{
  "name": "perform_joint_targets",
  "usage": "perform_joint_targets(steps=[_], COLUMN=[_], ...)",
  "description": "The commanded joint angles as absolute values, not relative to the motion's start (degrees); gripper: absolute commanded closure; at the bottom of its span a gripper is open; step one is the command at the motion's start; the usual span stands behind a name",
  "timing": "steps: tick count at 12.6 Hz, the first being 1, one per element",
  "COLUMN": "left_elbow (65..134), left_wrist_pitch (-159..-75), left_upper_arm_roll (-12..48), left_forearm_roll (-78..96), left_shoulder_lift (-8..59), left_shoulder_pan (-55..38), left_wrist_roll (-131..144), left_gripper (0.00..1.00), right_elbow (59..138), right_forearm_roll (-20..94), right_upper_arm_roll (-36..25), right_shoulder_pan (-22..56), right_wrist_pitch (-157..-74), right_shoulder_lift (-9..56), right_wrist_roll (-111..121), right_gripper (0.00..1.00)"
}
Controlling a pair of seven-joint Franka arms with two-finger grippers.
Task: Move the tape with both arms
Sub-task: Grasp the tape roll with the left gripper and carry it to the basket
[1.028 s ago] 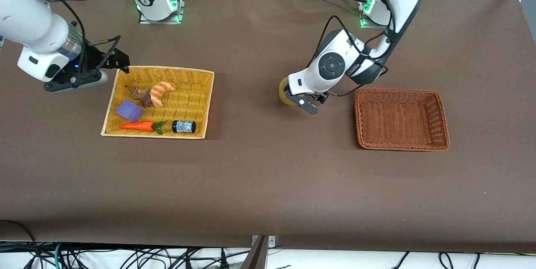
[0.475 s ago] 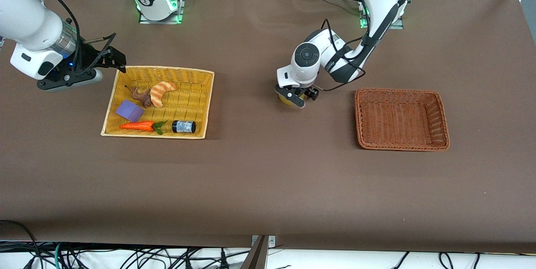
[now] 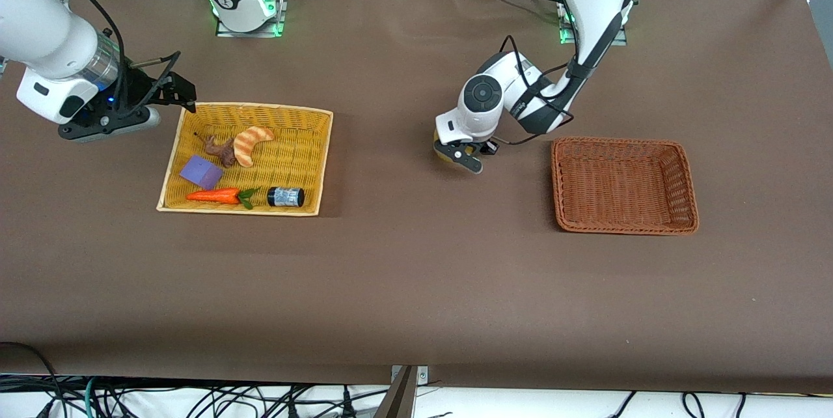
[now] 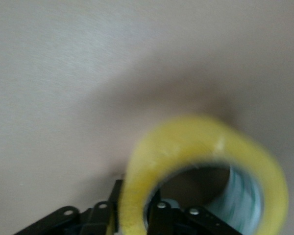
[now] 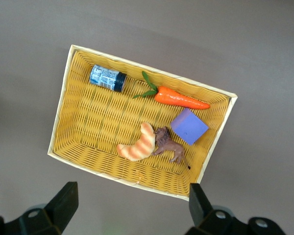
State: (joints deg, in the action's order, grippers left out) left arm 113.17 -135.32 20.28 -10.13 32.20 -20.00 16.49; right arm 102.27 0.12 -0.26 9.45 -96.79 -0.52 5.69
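Tape sits clamped in the left gripper, between the two baskets at mid-table, near the empty brown wicker basket toward the left arm's end. In the left wrist view the fingers are clenched through the roll's wall, one inside the grey core and one outside, so the ring lies flat; that pinch probably suits a carry better than a grip across the wide outer face. Whether the roll touches the tablecloth cannot be told.

The right gripper waits with its fingers spread wide, empty, over the cloth beside the yellow wicker basket, at the corner farther from the front camera. That basket holds a striped croissant toy, a brown animal figure, a purple block, a toy carrot and a small black jar. The roll seems bound for the brown basket, judging by its emptiness.
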Motion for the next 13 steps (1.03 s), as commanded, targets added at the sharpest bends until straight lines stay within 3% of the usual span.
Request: perform_joint_targets(steps=[1,4,6,8,11,12,13], left_elbow=[111.5,105.3,101.6,101.9,110.8,111.4,111.3], left_wrist_pitch=[-129.2,-110.4,-102.5,-102.1,-113.8,-115.2,-115.2], left_upper_arm_roll=[20.7,21.3,21.3,21.2,21.2,21.2,21.2], left_forearm_roll=[-11.9,-11.1,-11.1,-12.1,-13.3,-14.1,-14.1], left_shoulder_lift=[28.7,22.7,21.2,21.6,22.1,22.1,22.1], left_shoulder_pan=[-17.7,-10.0,-4.0,4.4,10.3,10.4,10.5], left_wrist_roll=[17.8,14.3,6.6,-5.1,-10.4,-10.5,-10.5], left_gripper=[1.00,1.00,1.00,1.00,1.00,0.77,0.13], right_elbow=[102.5,102.6,102.6,102.7,102.7,102.7,102.7], right_forearm_roll=[0.0,0.0,0.0,0.0,0.1,0.1,0.1], right_upper_arm_roll=[-0.2,-0.2,-0.2,-0.2,-0.2,-0.2,-0.2], right_shoulder_pan=[9.4,9.5,9.4,9.4,9.4,9.4,9.3], right_wrist_pitch=[-96.4,-96.4,-96.2,-96.1,-96.0,-96.0,-96.0], right_shoulder_lift=[-1.1,-1.1,-1.1,-1.1,-1.1,-1.1,-1.1], right_wrist_roll=[6.2,6.1,6.2,6.4,6.6,6.6,6.5], right_gripper=[0.00,0.00,0.00,0.00,0.00,0.00,0.00])
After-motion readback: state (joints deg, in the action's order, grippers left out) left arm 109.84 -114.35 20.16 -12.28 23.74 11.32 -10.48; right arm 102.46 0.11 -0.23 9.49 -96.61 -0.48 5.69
